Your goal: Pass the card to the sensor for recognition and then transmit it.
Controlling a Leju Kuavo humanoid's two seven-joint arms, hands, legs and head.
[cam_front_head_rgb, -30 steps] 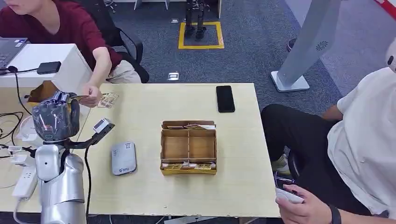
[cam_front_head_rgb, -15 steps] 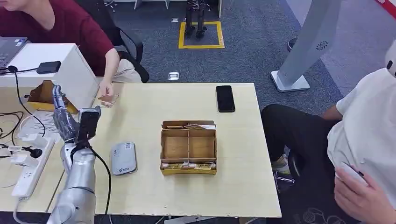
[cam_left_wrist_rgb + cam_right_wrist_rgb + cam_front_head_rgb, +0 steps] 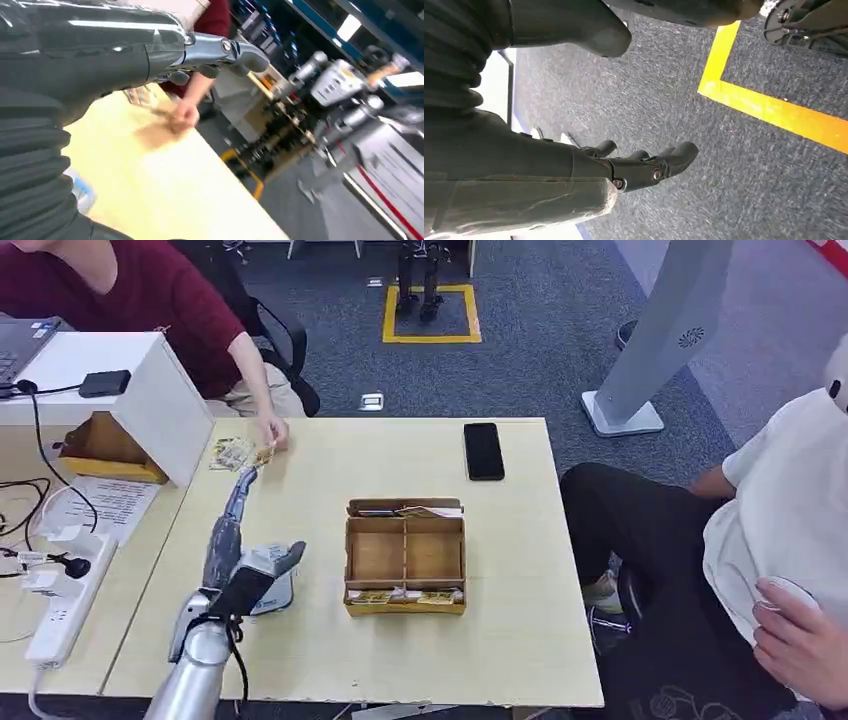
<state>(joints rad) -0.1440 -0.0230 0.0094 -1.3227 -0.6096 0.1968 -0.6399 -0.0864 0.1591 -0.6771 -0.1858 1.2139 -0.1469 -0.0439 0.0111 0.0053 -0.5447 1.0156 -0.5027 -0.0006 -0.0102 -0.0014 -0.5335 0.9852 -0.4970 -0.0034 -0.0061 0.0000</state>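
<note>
Left hand (image 3: pixel 228 530), fingers extended and empty, reaching toward small tan cards (image 3: pixel 233 453) ahead; person's hand (image 3: pixel 271 433) there risks collision.

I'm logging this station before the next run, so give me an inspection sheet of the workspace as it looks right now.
Surface: pale wooden table, no spills seen.
Job's things: cards at the far left edge under a person's hand; grey sensor partly hidden behind the left hand.
Clutter: cardboard divider box mid-table; black phone at the far edge.
Hands: left hand over the table, fingers extended, holding nothing; right hand hangs above the carpet, holding nothing.
Cables: power strip and black leads on the side desk.
Surroundings: two seated people, grey carpet, yellow floor marking.
</note>
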